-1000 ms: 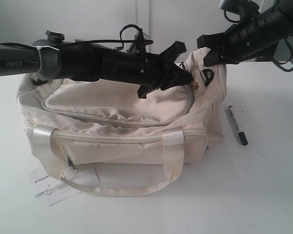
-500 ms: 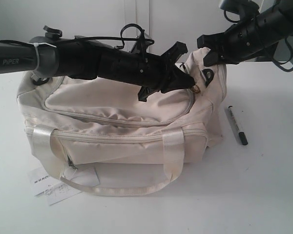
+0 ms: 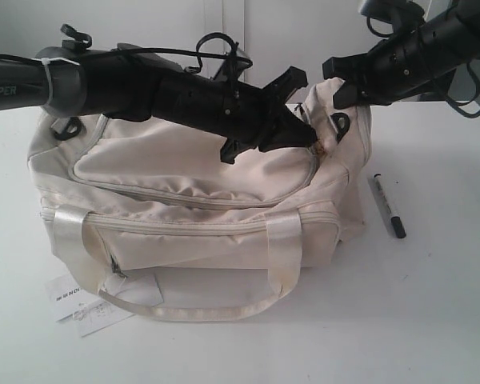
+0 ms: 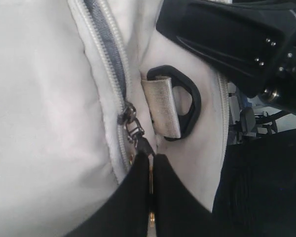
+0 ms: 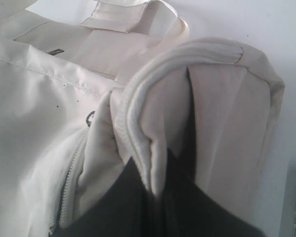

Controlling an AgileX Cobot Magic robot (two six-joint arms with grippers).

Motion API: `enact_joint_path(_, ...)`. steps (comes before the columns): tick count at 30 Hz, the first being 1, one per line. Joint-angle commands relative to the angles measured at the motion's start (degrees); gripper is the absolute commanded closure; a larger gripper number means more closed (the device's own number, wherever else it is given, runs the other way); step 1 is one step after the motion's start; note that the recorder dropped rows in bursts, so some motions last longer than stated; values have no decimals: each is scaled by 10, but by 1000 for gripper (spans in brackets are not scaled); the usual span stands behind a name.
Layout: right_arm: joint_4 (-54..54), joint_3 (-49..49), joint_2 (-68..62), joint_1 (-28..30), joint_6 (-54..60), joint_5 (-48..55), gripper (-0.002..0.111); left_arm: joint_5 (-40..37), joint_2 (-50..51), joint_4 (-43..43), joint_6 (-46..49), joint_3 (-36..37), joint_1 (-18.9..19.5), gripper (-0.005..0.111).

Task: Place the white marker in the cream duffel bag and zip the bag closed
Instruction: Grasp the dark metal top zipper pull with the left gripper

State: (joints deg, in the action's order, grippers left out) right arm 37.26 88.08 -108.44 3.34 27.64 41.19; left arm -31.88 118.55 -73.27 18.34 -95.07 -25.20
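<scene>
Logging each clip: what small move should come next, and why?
Probably the left fingers drag the zipper pull along the cream duffel bag to open it: they pinch the pull, the right fingers hold the bag's end, and the white marker lies on the table.

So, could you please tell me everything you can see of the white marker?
The white marker is a slim, pen-like stick with a pale grey barrel, small dark print and a black cap at its near end. It lies flat on the white table, beside the right end of the cream duffel bag. Nothing else seems to touch it.
</scene>
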Motion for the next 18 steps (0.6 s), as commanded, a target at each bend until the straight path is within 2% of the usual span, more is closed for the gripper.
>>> enact_joint_path(1, 5, -1, 9, 0, 6, -11, 108, -40, -9, 6, -5, -3, -2, 107)
enact_joint_path(18, 5, -1, 9, 0, 6, -11, 108, -63, -13, 6, -20, -3, -2, 107)
